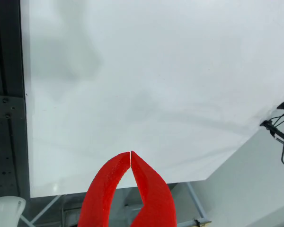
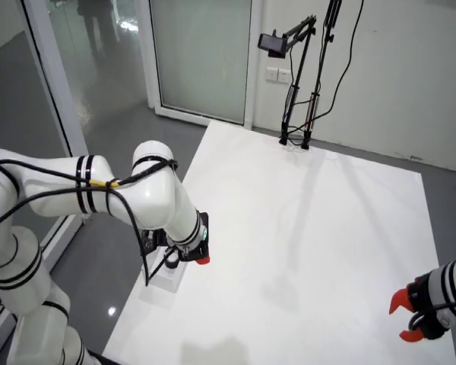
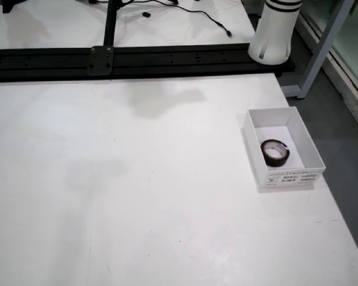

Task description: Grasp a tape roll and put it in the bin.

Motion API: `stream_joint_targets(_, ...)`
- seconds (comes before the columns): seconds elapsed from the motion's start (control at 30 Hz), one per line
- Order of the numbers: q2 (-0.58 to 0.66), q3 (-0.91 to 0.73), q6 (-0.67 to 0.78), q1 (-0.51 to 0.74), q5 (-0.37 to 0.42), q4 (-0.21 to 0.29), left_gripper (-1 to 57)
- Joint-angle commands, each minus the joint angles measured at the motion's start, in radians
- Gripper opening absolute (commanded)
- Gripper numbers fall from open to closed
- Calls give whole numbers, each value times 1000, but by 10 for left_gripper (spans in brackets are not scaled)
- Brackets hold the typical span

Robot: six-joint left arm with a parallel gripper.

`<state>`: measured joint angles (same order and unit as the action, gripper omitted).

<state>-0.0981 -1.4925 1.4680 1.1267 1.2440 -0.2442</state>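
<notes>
The tape roll (image 3: 275, 152), black, lies flat inside the white bin (image 3: 253, 143), which sits on the white table (image 3: 137, 196) at the right of the view from above, near the table's right edge. I see a printed label on the bin's lower wall.

In the view that rides on the gripper, the red gripper (image 1: 130, 153) sits at the bottom centre with its two fingertips (image 1: 122, 163) pressed together, holding nothing, above bare tabletop.

In the side view, the white working arm (image 2: 148, 199) reaches in from the left over the table's left edge; a second arm's red claw (image 2: 405, 317) shows at the lower right.
</notes>
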Motion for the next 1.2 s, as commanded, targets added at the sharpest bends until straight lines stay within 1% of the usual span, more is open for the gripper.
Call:
stream_joint_targets(0.03,0,0,0,-15,0,0,-4)
stream_joint_targets(0.5,0,0,0,-59,0,-1,-4)
stream_joint_targets(1.2,0,0,0,-1,0,-1,-4)
